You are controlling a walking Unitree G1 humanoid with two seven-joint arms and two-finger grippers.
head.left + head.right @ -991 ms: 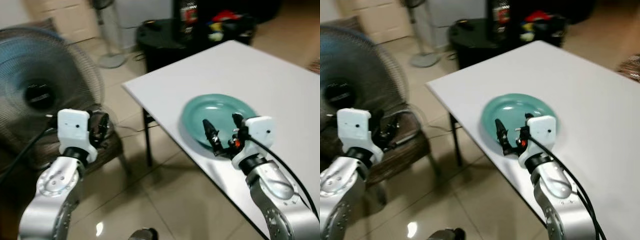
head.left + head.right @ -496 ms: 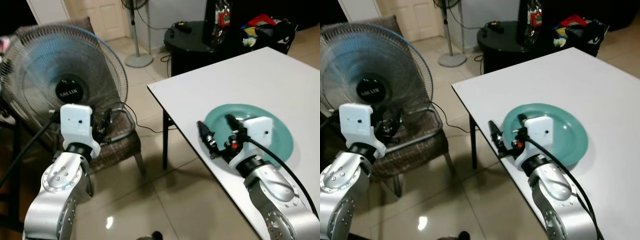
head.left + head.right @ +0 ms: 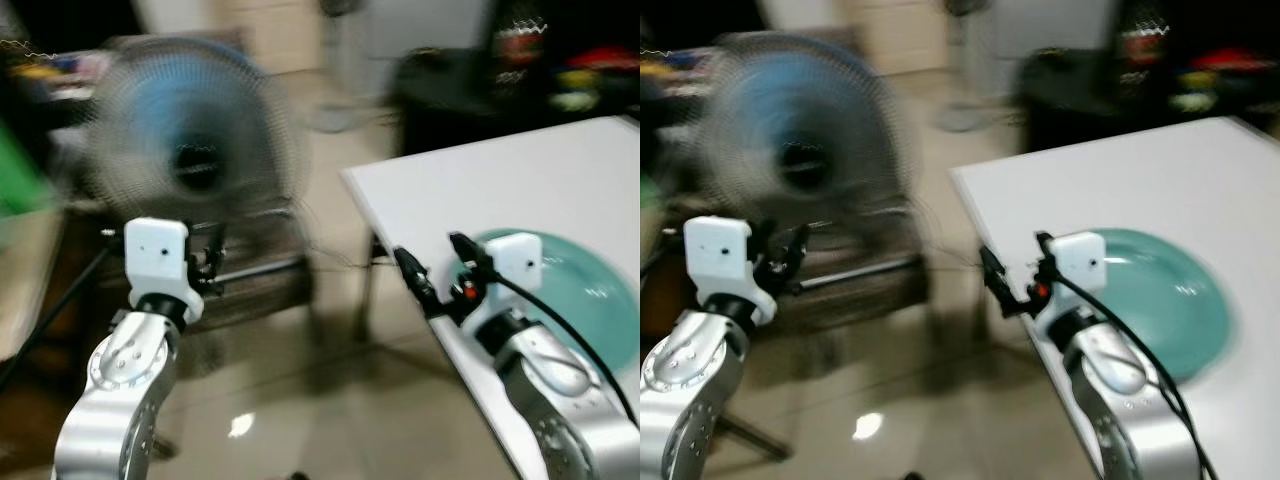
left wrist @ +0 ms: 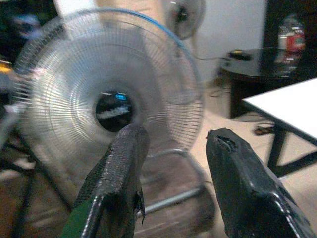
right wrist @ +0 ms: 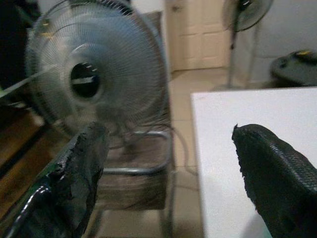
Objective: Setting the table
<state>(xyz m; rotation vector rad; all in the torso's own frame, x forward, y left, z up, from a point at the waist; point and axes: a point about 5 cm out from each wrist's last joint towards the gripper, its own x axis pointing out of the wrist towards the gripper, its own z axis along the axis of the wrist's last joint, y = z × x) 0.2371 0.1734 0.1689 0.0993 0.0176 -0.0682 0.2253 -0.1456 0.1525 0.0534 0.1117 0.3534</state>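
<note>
Turning leftward, the head camera now carries heavy motion blur; the whole picture has slid since half a second ago, so the shift is the robot's own and not the furniture's. The teal plate (image 3: pixel 575 300) lies flat on the white table (image 3: pixel 480 190), near the edge closest to the robot, and sits further right in frame than before. It appears unmoved on the tabletop, though the blur makes this hard to confirm.

The right gripper (image 3: pixel 442 268) hovers at the table's near edge, just beside the plate rim and not touching it. Its fingers are spread wide with nothing between them, as the right wrist view confirms. The left gripper (image 4: pixel 173 163) is raised over the floor, well apart from the table, fingers parted and empty, pointing at the standing fan (image 4: pixel 106 104) and the chair (image 3: pixel 250 275) beneath it.

Assessment: the plate looks placed and released. With both grippers free and the body turning away, the robot is probably heading off for the next table item.
</note>
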